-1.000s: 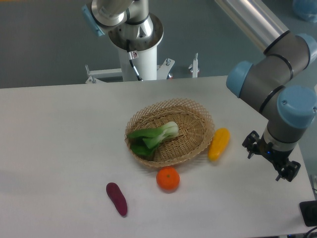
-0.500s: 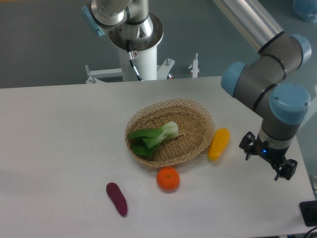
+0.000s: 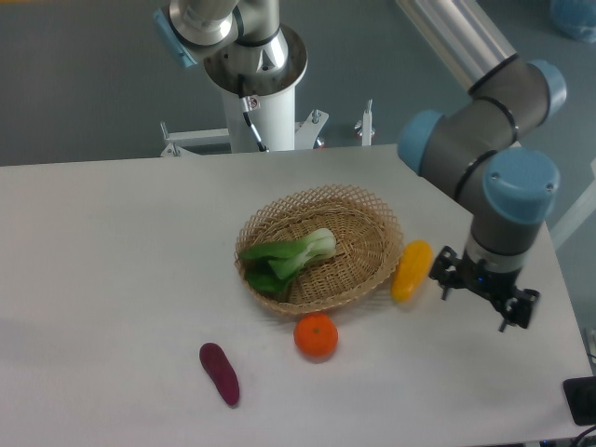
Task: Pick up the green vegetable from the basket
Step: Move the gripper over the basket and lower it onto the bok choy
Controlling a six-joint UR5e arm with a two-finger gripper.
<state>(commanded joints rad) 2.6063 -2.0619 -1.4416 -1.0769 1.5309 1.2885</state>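
The green vegetable (image 3: 291, 256), a bok choy with a pale stem base and dark leaves, lies inside the round wicker basket (image 3: 369, 213) at the middle of the table. My gripper (image 3: 480, 300) hangs over the table to the right of the basket, just past the yellow vegetable. It is well apart from the bok choy. Its fingers are spread apart and hold nothing.
A yellow oblong vegetable (image 3: 411, 270) lies just right of the basket. An orange (image 3: 316, 335) sits in front of the basket. A purple oblong vegetable (image 3: 220, 373) lies at the front left. The arm's base column (image 3: 263, 93) stands behind the table.
The gripper and wrist have moved left and slightly up, from near the table's right edge toward the yellow vegetable. The produce and basket have not moved.
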